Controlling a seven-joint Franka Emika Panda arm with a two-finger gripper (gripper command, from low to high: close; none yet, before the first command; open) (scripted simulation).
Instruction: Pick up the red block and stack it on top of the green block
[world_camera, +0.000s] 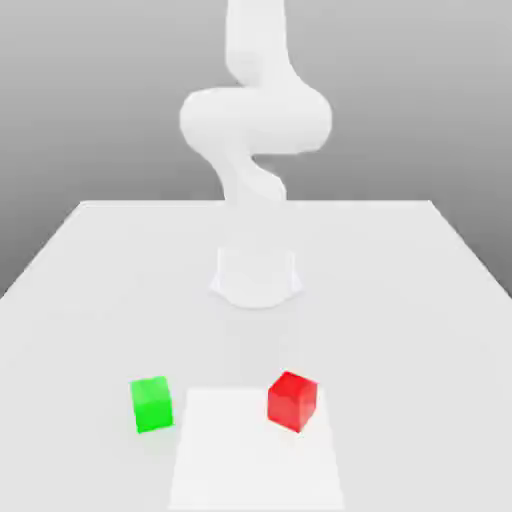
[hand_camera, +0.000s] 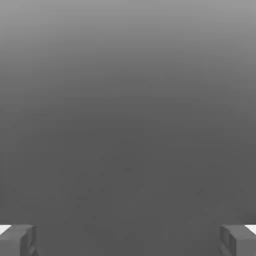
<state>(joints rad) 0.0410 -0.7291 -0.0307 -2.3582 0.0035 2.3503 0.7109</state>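
Observation:
The red block sits on the white table near its front, a little toward the exterior view's right. The green block rests at about the same depth, well apart from it toward the exterior view's left. The white arm rises from its base at mid-table and curves up past the frame's top. In the hand view my gripper is open; its grey fingertips stand far apart with only plain grey background between them.
A slightly brighter white rectangular patch lies flat on the table under the red block and runs to the front edge. The arm's round base stands behind both blocks.

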